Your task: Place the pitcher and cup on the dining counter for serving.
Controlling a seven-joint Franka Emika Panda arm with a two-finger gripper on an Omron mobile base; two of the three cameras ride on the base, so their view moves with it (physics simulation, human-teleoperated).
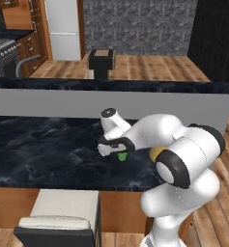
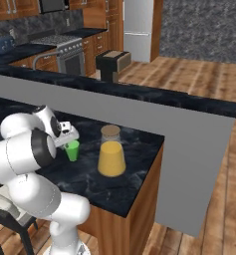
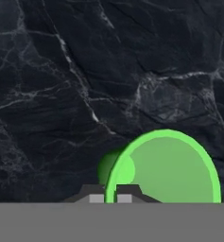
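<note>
Jaws pinch the cup (image 3: 168, 170) rim, nearly shut; lower it level beside the pitcher (image 2: 111, 152), off the counter (image 2: 124, 191) edge.

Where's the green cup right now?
The cup is on the dining counter, its rim pinched by the gripper, with the pitcher beside it on its right.

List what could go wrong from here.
1. The tool pinches only the cup's thin rim, so the cup could slip or tip on release.
2. The pitcher stands close beside it on the counter; a swing of the arm might knock it.
</note>
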